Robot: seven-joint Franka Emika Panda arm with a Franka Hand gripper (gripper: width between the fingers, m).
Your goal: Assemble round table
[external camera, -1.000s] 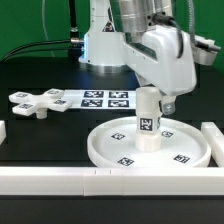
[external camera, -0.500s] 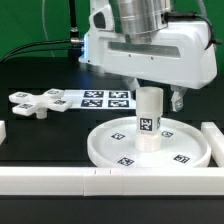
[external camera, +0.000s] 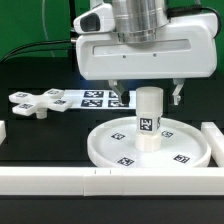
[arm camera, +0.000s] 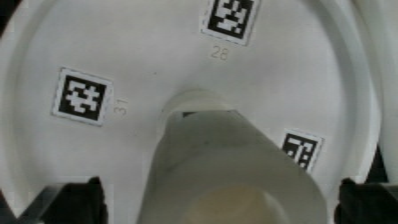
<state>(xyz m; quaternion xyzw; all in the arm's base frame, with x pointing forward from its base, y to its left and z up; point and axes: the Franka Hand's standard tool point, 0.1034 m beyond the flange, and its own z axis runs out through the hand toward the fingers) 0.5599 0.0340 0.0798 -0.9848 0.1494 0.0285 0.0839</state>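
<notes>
Near the tabletop edge closest to the exterior camera, toward the exterior view's right corner, the disc (external camera: 181, 146) lay flat. The cylinder (external camera: 148, 120) stood upright on its central hub. The gripper (external camera: 146, 97) hung directly over the cylinder with its 2 fingers (external camera: 113, 93) spread wide, 1 on each side of the top, holding nothing. The wrist view showed the same: cylinder (arm camera: 228, 160) centred, dark fingertips well out to either side, no contact visible. The cross-shaped piece (external camera: 34, 101) lay toward the far edge at the exterior view's left, beside the marker board (external camera: 100, 98).

Judgement: the step in hand was fitting the cylinder to the hub. How fully it was seated could not be told. The next move called either for closing squarely on the cylinder to turn it home, or for lifting clear without tipping it and fetching the cross-shaped piece.
</notes>
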